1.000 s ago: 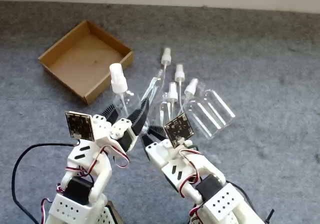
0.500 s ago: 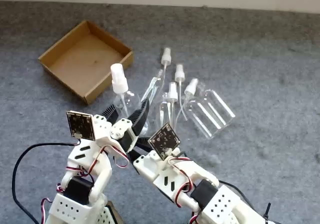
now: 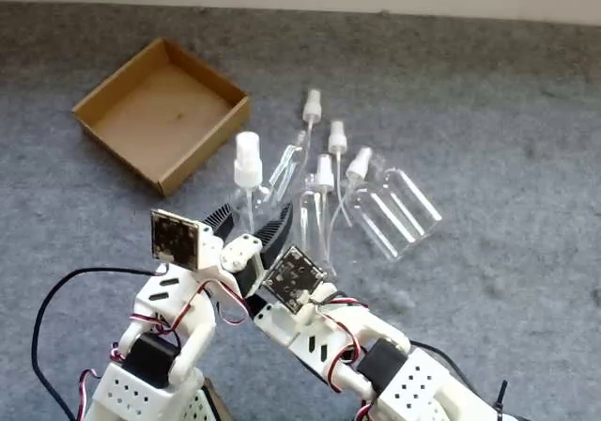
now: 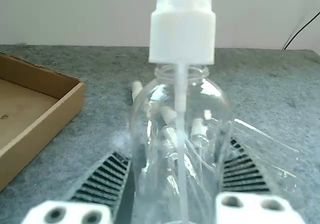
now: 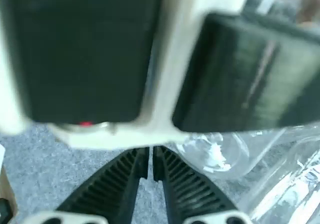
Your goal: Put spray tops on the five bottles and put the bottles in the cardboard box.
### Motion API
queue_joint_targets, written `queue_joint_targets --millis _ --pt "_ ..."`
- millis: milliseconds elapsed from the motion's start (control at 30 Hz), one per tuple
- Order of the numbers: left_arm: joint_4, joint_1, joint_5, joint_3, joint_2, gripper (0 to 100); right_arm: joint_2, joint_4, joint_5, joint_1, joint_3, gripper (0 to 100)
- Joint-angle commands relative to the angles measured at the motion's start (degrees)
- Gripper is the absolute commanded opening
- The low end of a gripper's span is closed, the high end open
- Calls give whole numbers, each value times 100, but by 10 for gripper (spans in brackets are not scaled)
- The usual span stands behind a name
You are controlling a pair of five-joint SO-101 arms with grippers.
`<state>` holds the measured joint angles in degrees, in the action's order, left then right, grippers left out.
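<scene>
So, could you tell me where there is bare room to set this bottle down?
The cardboard box is bare inside. The grey carpet is open right of the lying bottles and left of the left gripper. It is crowded around the held bottle and spray tops.

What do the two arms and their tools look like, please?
The left arm and right arm are white plastic with black motors and looped red-and-white wires. The left tool and right tool are black and ribbed. A square circuit board tops each wrist.
</scene>
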<state>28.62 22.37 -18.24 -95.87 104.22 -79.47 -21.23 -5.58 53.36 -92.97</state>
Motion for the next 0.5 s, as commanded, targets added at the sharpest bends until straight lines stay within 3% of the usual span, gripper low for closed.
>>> queue_joint_targets --millis 0,467 --pt "149 242 281 -119 40 70 -92 4 -132 -22 48 22" --pt "149 251 281 -119 40 70 -92 13 -132 -1218 92 22"
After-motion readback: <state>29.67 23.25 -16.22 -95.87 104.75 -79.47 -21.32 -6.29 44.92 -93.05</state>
